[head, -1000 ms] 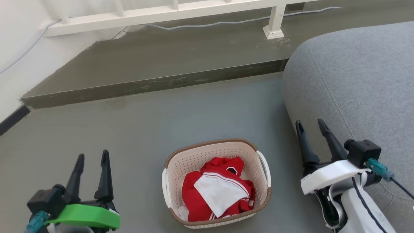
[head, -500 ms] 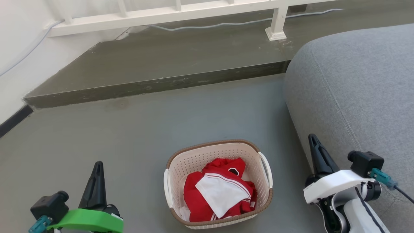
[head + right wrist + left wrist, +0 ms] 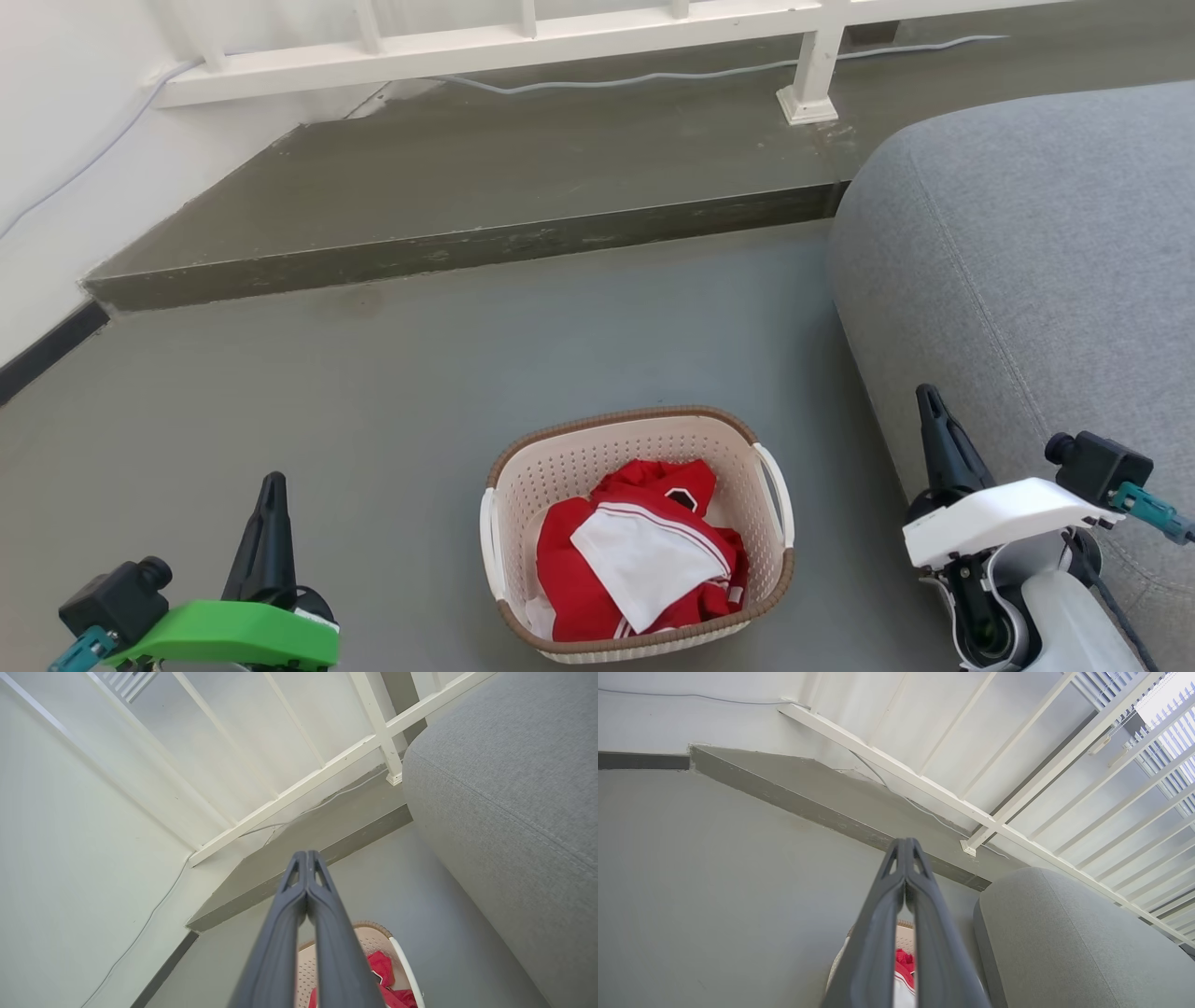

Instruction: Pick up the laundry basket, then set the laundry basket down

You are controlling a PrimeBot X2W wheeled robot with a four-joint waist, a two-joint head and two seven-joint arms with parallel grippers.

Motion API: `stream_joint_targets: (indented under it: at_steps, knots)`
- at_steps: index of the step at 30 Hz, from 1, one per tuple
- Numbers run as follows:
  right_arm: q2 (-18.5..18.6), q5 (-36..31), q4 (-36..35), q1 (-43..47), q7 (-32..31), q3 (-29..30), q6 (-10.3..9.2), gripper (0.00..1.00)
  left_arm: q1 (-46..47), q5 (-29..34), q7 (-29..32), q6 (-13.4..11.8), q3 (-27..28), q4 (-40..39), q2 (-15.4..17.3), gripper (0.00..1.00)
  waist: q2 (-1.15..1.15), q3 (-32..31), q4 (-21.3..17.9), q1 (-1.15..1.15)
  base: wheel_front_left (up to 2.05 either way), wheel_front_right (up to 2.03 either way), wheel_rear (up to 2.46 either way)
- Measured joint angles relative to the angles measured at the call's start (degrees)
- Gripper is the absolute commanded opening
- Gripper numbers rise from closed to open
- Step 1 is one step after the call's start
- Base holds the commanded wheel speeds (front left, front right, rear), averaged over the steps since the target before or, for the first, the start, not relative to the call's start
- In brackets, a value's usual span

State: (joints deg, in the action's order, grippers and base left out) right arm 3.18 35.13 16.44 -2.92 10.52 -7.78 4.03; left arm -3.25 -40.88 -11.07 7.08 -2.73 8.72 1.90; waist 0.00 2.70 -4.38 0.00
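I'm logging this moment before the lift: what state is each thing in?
laundry basket: upright on the floor, ungripped, handles free.
red and white clothes: crumpled inside the basket.
left pincer: shut, empty, off the basket's left side.
right pincer: shut, empty, off the basket's right side, by the grey sofa.

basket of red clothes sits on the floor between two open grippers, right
No: both grippers are shut. The wrist views show the left gripper and right gripper with fingertips pressed together. The laundry basket does sit on the floor between them.
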Motion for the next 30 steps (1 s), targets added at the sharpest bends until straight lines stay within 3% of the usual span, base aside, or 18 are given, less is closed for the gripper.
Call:
stream_joint_targets:
  at_steps: [30]
  knots:
    - [0.01, 22.25, -0.10, -0.04, -6.12, 5.30, 1.01, 0.00, 1.20, -20.74, 5.57, -0.02, 1.10, 2.23, 1.05, 0.00, 0.00, -0.97, 1.69, 0.00, 0.00, 0.00, 0.00]
